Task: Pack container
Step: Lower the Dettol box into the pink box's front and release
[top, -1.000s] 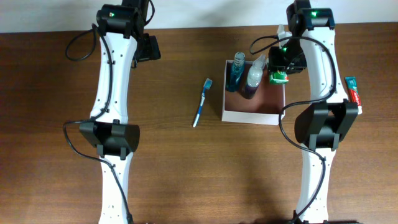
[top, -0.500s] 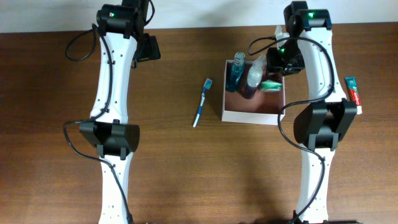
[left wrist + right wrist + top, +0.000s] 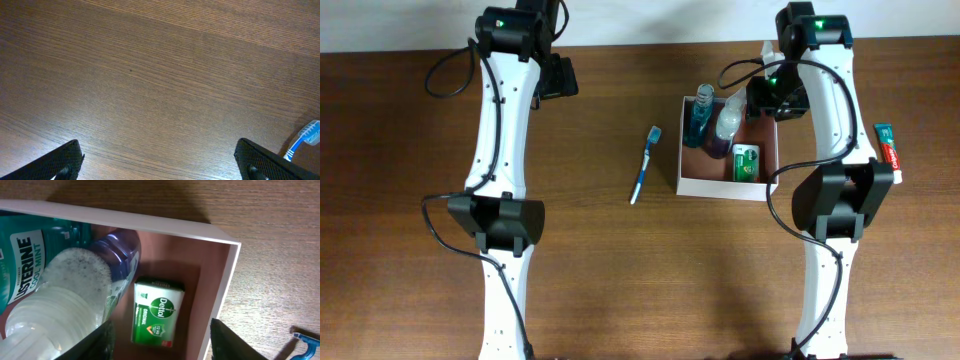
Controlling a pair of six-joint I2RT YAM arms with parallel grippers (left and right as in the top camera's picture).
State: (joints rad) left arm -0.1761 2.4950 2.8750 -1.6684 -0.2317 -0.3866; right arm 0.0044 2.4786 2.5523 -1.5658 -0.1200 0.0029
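From overhead, right pincer (image 3: 770, 103) above the back right corner of the container (image 3: 722, 187), its jaws masked by the wrist. Just nearer the arm's base, flat on the pink floor, green soap box (image 3: 747, 162); at its left, mouthwash bottle (image 3: 699, 118) and purple bottle (image 3: 722, 132), standing side by side. Farther left on the table (image 3: 620, 280), toothbrush (image 3: 643, 165); at its right, outside the wall, toothpaste tube (image 3: 888, 146). Left pincer (image 3: 558, 78) well apart from everything.

From the left wrist, fingers (image 3: 65, 160) spread wide over bare table, holding nothing; beside the right finger, only the head of the toothbrush (image 3: 307, 136).

From the right wrist, something not visible from above: jaws about half apart and empty, soap box (image 3: 157, 311) loose beyond the fingertips, label up, near the container's right wall. One second ago clamped in this pincer; half a second ago tilted just beneath it; now released and flat. Open floor around the soap box; bottles crowding the left side; wall edge close at the right.
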